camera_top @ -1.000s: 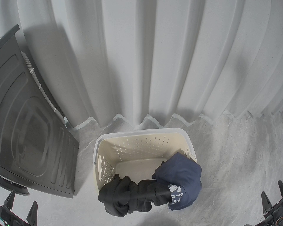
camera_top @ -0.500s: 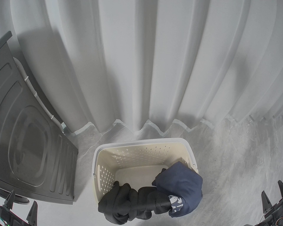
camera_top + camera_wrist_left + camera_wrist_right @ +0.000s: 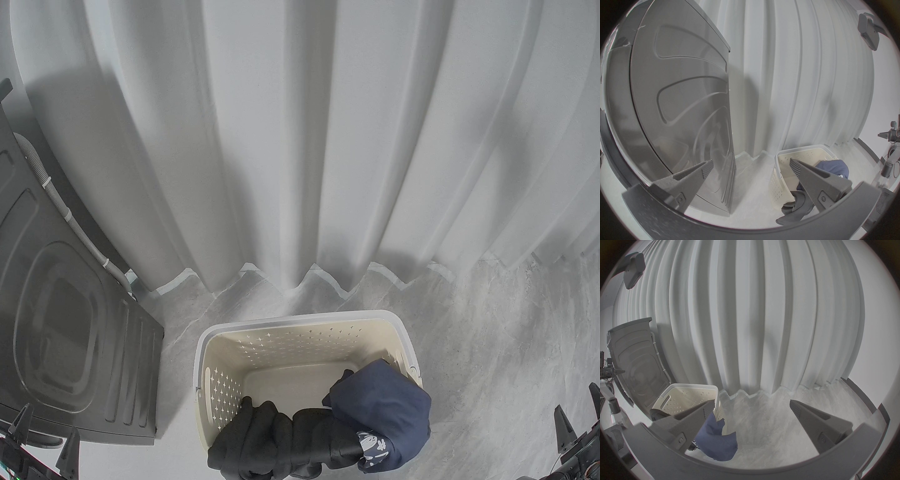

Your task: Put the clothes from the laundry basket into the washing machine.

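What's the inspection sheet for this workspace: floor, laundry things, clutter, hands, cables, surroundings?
Surface: grey marbled floor.
Job's things: laundry basket on the floor; black garment and navy garment draped over its near rim; washing machine to its left, apart.
Clutter: nothing seen.
Hands: left hand open, low by the washing machine; right hand open, low to the basket's right; both empty.
Cables: ribbed hose along the washing machine.
Surroundings: white curtain behind.

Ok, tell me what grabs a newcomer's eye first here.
The cream laundry basket on the floor, with a black garment and a navy garment slumped over its near rim. Left of it stands the grey washing machine, and a white curtain hangs behind.
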{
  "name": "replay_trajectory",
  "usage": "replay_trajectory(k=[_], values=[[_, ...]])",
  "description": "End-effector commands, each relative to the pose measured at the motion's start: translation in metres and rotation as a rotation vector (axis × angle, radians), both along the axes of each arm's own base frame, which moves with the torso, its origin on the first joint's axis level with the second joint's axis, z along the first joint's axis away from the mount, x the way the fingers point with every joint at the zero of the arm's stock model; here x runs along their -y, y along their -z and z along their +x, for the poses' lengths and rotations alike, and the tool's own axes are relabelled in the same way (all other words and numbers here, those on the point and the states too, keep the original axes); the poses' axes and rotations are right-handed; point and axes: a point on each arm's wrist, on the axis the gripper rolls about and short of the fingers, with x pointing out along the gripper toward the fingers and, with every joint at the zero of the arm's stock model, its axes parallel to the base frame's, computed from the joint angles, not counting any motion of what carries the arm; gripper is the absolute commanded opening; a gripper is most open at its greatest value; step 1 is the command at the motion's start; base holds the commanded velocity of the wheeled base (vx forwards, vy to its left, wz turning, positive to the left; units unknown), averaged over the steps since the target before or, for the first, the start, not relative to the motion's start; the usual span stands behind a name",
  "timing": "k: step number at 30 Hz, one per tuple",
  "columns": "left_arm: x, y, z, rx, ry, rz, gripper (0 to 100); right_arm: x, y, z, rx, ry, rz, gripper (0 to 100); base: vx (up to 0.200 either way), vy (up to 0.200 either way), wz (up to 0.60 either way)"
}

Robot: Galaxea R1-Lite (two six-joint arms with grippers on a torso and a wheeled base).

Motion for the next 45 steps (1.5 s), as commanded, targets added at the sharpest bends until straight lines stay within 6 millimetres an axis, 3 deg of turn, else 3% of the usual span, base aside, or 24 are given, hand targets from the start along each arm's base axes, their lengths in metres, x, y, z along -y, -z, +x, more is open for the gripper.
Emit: replay_trajectory(k=[1, 17, 45], values=[[0.0000, 0.0043, 0.0003, -0.005, 0.000, 0.001, 100, 0.0000, 0.0045, 0.0010, -0.013, 0.000, 0.000, 100, 0.000, 0.000, 0.00], [0.0000, 0.0044, 0.0002, -0.003, 0.000, 0.000, 100, 0.0000, 0.0045, 0.0010, -0.013, 0.000, 0.000, 100, 0.113, 0.000, 0.00], [0.0000, 0.0044, 0.0002, -0.003, 0.000, 0.000, 100, 0.0000, 0.0045, 0.0010, -0.013, 0.000, 0.000, 100, 0.021, 0.000, 0.00]])
